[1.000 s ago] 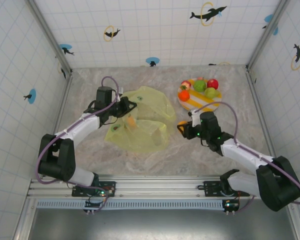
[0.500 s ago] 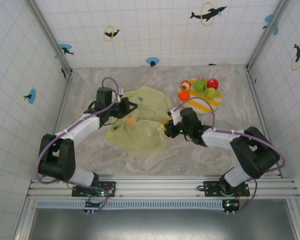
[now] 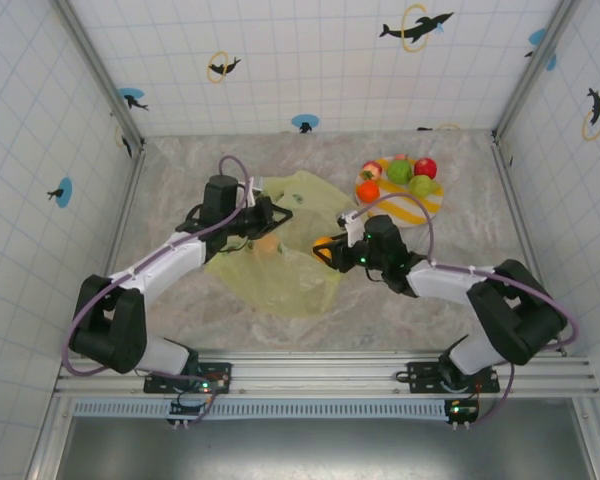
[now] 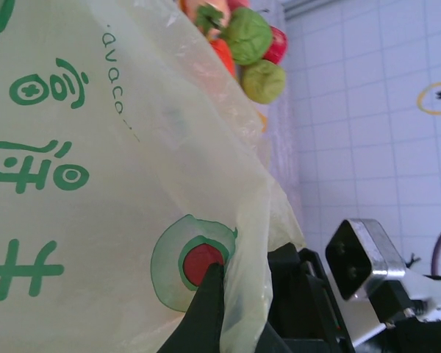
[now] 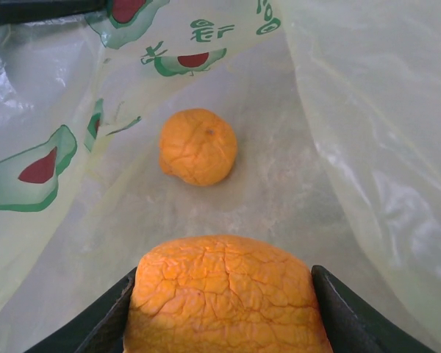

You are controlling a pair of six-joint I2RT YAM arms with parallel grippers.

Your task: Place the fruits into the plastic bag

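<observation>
The yellow-green plastic bag (image 3: 280, 265) lies mid-table, printed with green avocado marks. My left gripper (image 3: 271, 216) is shut on its upper edge (image 4: 244, 294) and holds the mouth raised. My right gripper (image 3: 326, 249) is at the bag's right side, shut on an orange fruit (image 5: 224, 290) that sits inside the bag's mouth, with plastic on both sides. A second orange fruit (image 5: 198, 145) lies on the bag's floor ahead of it and shows through the plastic (image 3: 267, 243). Red, green and orange fruits (image 3: 405, 172) remain on the striped plate (image 3: 408, 207).
The plate stands at the back right, close behind my right arm. The plate's fruits (image 4: 251, 44) also appear past the bag in the left wrist view. Tiled walls enclose the table on three sides. My two grippers are close together over the bag.
My right gripper has carried the orange fruit left from near the plate into the bag's mouth. My left gripper has shifted slightly right, pulling the bag's edge with it.
</observation>
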